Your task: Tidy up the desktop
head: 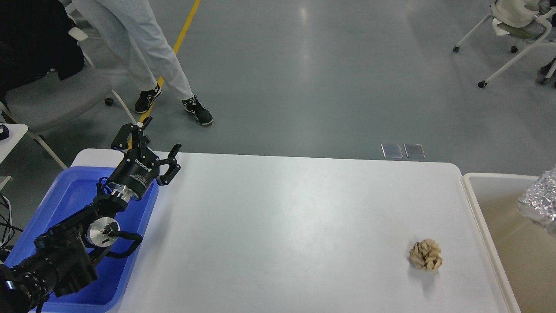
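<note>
The white desktop (278, 226) fills the middle of the head view. A crumpled brown paper ball (425, 254) lies on it near the right front. A crumpled piece of silver foil (541, 201) shows at the right edge, over the beige bin (486, 217). My left gripper (150, 141) is open and empty, held above the desktop's back left corner beside the blue tray (74, 195). My right gripper is out of view past the right edge.
A person's legs (143, 56) stand on the grey floor behind the left corner. A grey chair (47, 95) is at the left and a white wheeled chair (517, 30) at the far right.
</note>
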Motion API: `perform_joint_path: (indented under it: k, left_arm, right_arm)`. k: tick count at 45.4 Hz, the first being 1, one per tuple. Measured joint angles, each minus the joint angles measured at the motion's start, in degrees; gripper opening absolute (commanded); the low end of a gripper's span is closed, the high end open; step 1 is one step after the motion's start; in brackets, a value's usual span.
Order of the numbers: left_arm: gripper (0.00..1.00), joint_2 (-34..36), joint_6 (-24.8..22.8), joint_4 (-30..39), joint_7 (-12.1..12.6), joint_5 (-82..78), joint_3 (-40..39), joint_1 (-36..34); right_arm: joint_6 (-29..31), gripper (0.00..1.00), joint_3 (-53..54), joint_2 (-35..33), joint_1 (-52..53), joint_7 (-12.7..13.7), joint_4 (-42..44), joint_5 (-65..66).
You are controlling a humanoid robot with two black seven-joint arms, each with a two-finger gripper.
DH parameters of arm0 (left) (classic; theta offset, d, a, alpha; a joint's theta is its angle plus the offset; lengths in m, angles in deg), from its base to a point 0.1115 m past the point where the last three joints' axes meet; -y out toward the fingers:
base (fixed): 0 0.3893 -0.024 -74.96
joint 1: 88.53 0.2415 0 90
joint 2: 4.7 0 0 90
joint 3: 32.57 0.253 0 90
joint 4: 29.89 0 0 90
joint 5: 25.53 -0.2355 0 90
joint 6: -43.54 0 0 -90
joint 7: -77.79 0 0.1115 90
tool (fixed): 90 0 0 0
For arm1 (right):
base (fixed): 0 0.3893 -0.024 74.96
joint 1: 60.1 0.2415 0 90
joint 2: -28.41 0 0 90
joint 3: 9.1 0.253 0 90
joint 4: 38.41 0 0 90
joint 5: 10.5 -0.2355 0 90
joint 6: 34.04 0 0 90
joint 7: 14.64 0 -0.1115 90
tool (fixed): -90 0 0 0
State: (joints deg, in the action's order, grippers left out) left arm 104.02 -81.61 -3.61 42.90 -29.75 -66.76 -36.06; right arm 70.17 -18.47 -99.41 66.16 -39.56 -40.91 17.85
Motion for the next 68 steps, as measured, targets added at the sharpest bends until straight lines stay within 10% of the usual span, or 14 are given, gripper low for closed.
perform_joint_path:
  k: [27, 28, 31, 32, 68]
  left_arm:
    - [1.0, 0.0, 0.0, -0.03, 0.0, -0.01, 0.0, 0.0]
    - [1.0, 0.0, 0.0, -0.03, 0.0, -0.01, 0.0, 0.0]
    - [1.0, 0.0, 0.0, -0.03, 0.0, -0.01, 0.0, 0.0]
    - [1.0, 0.0, 0.0, -0.03, 0.0, -0.01, 0.0, 0.0]
    - [1.0, 0.0, 0.0, 0.0, 0.0, -0.01, 0.0, 0.0]
  right_arm:
    - [-19.93, 0.0, -17.06, 7.99, -10.63, -3.02, 2.92, 0.1]
    - [-20.32, 0.06, -17.41, 8.04, -10.68, -3.02, 2.94, 0.13]
    - [-21.49, 0.86, -18.42, 8.21, -10.77, -3.02, 2.98, 0.21]
    - [-21.9, 0.94, -18.74, 8.26, -10.77, -3.02, 3.01, 0.23]
    - [-21.21, 0.97, -13.38, 8.5, -6.95, -2.96, 3.06, -4.19]
